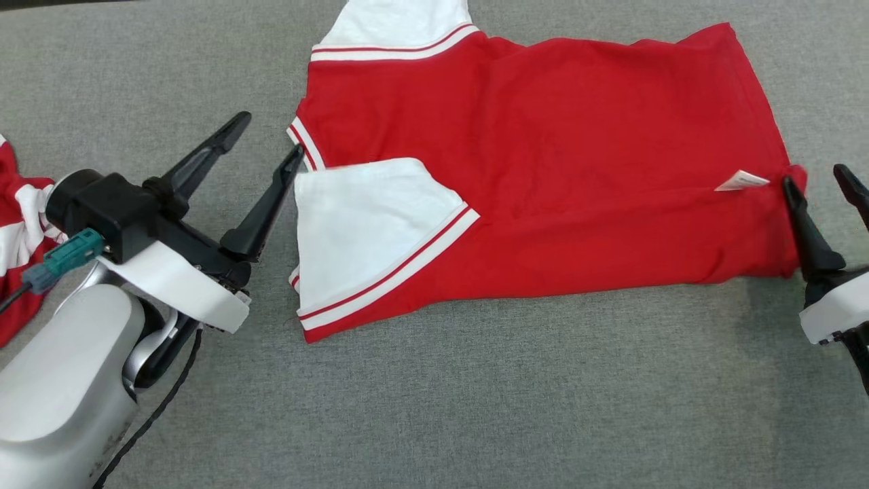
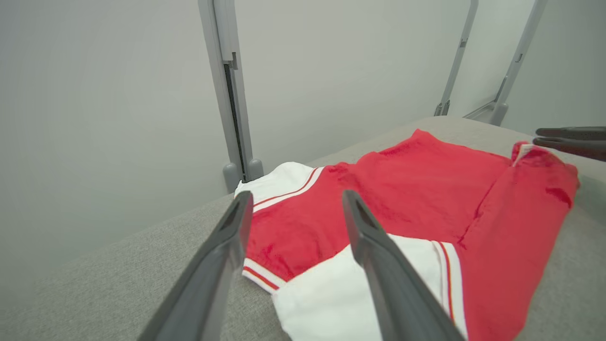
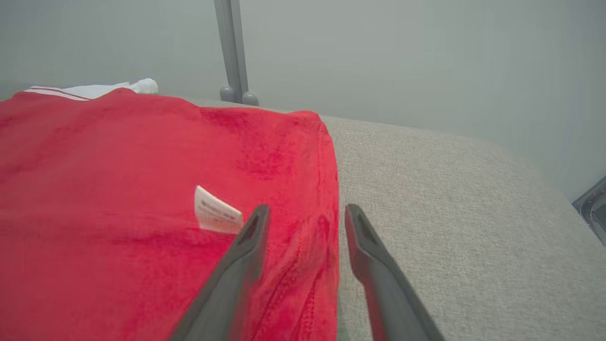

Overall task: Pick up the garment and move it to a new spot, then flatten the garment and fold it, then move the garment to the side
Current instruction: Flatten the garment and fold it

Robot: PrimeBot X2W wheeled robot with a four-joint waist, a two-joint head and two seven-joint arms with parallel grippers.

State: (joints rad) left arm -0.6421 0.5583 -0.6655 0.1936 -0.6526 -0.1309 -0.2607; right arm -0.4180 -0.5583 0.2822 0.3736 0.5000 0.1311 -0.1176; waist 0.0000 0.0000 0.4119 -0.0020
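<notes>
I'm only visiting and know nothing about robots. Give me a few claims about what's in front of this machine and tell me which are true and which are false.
1. The garment is mostly red. True.
2. The left gripper is clamped on cloth. False: its fingers stand apart beside the white sleeve, gripping nothing.
3. A small white label shows close to the right gripper. True.
4. The garment lies on a bare wooden table. False: it lies on a grey fabric surface.
5. A second red-and-white cloth lies at the far left edge of the head view. True.
</notes>
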